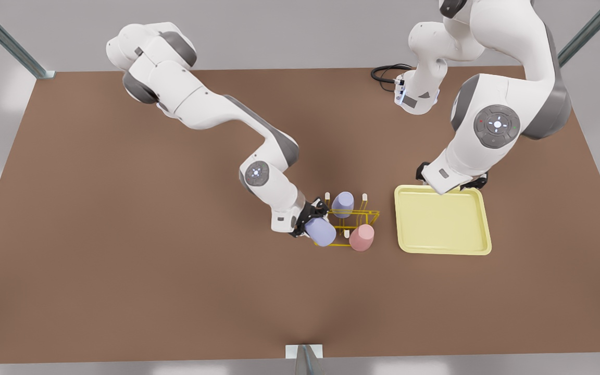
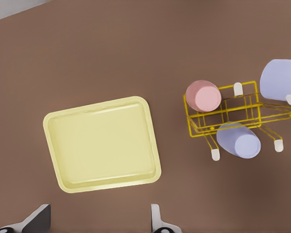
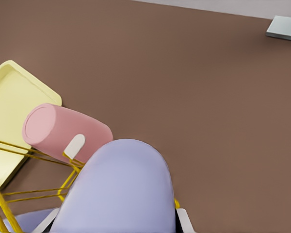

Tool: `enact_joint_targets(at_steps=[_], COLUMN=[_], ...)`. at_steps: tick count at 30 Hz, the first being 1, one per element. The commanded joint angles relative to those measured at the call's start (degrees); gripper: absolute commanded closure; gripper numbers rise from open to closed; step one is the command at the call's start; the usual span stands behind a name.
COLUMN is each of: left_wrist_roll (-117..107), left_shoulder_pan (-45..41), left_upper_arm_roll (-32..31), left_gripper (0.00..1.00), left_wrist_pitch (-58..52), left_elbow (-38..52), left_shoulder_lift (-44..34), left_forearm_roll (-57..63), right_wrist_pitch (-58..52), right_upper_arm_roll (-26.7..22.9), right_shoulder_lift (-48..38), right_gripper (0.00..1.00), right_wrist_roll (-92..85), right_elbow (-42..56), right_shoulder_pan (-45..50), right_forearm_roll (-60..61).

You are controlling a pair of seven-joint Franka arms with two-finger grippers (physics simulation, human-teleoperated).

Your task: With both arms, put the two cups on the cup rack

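Progress, by my read: pink cup (image 1: 361,237) seated on the cup rack (image 1: 366,214), right gripper (image 1: 314,223) pinching the lavender cup (image 1: 320,231) at the rack's edge, unreleased; left gripper (image 2: 99,221) spread, waiting above the tray (image 1: 479,242) beside the rack.

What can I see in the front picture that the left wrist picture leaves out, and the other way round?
Front only: both white arms and a black cable.

Left wrist only: the tray's whole rim.

Both: parts of both grippers, the yellow tray, the cup rack, the pink cup and both lavender cups.
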Motion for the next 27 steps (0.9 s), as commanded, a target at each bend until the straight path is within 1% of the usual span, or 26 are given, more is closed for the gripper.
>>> enact_joint_targets(at_steps=[1,7,8,9,17,20,21,22,23,24,25,26,27], left_wrist_roll=[1.1,1.1,1.1,1.1,1.1,1.1,1.1,0.4,0.3,0.3,0.3,0.3,0.3], left_shoulder_pan=[-0.1,0.1,0.1,0.1,0.1,-0.1,-0.2,-0.4,-0.5,-0.5,-0.5,-0.5,-0.4], left_upper_arm_roll=[-0.1,0.0,0.0,0.1,0.0,0.0,-0.1,-0.2,-0.3,-0.3,-0.3,-0.2,-0.2], left_gripper=[0.0,0.0,0.0,0.0,0.0,0.0,0.0,0.0,0.0,0.0,0.0,0.0,0.0], left_wrist_pitch=[-0.1,-0.1,-0.1,0.0,-0.1,-0.1,-0.1,-1.0,-1.5,-1.6,-1.6,-1.7,-1.7], left_elbow=[0.2,1.2,1.2,1.3,1.3,1.3,1.3,1.3,1.3,1.3,1.5,2.2,2.2], left_shoulder_lift=[0.0,0.0,0.0,0.0,0.2,0.2,0.2,0.2,0.2,0.2,0.2,0.2,0.2], left_forearm_roll=[0.1,-0.4,-0.4,-0.3,-0.4,-0.3,-0.3,-0.2,-0.2,-0.2,-0.2,-0.2,-0.2], right_wrist_pitch=[0.0,0.0,0.0,0.0,-1.0,-4.6,-8.2,-14.8,-27.7,-42.0,-53.4,-58.7,-59.9], right_upper_arm_roll=[0.0,-0.1,-0.1,-0.1,0.6,1.0,2.6,2.7,1.3,-1.6,-5.4,-8.2,-9.5], right_shoulder_lift=[0.5,1.6,1.7,1.7,1.6,1.4,0.7,-3.2,-8.9,-13.5,-16.3,-16.8,-16.2], right_gripper=[0.16,0.16,0.07,0.0,0.0,0.0,0.0,0.0,0.0,0.0,0.0,0.0,0.0], right_wrist_roll=[-1.7,-1.7,-1.6,-1.6,-1.5,-1.6,-1.3,0.4,7.0,12.1,14.4,13.7,10.6], right_elbow=[0.5,1.6,1.6,1.6,3.5,6.9,7.9,7.9,7.6,7.4,7.4,7.4,7.1], right_shoulder_pan=[0.2,0.6,0.6,0.6,0.4,0.1,-1.7,-3.1,-4.5,-5.5,-5.9,-7.0,-10.2], right_forearm_roll=[-0.1,-0.4,-0.4,-0.2,0.0,0.2,0.2,0.3,-0.7,-3.1,-6.4,-11.4,-14.5])
